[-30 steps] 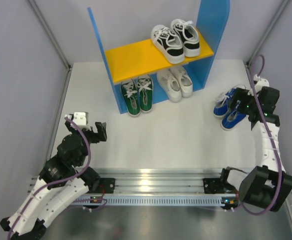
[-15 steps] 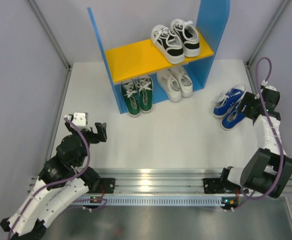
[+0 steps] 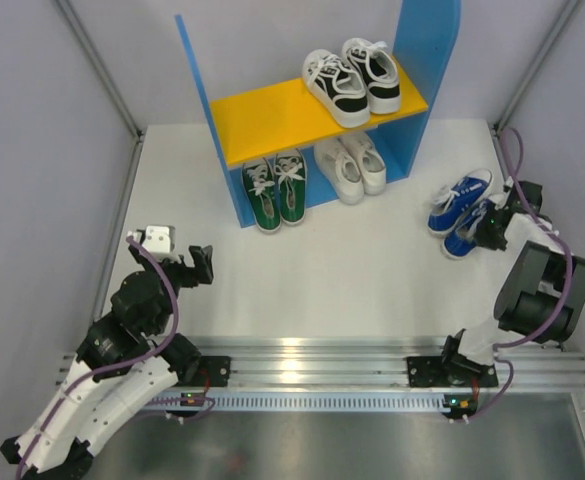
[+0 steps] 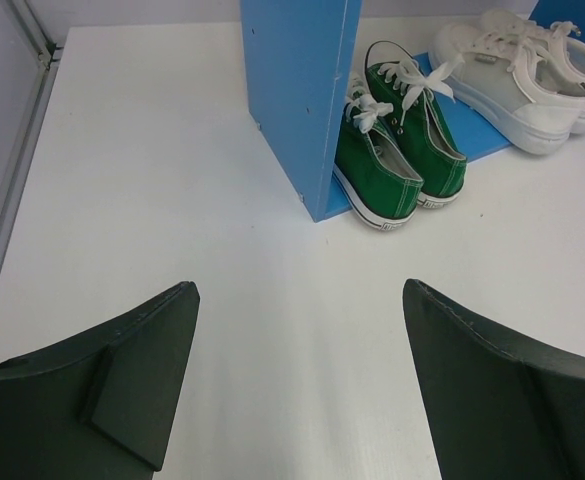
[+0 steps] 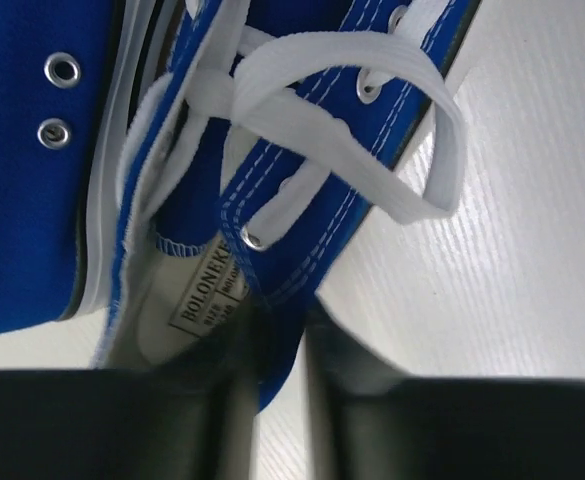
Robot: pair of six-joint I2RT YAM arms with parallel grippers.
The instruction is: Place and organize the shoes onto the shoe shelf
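Two blue shoes with white laces lie on the table at the right, apart from the shoe shelf. My right gripper is low at the nearer blue shoe's heel end. In the right wrist view its jaws pinch the blue side wall of that shoe, one finger inside the opening and one outside, right gripper shut on it. The green pair and the white pair stand under the orange board. My left gripper hangs open over bare table, empty.
A black-and-white pair sits on the right half of the orange board. The shelf's left blue panel stands beside the green shoes. Grey walls enclose the table on both sides.
The right gripper has dropped down to the nearer blue shoe and its jaws have closed on the shoe's side. The left arm has not moved.
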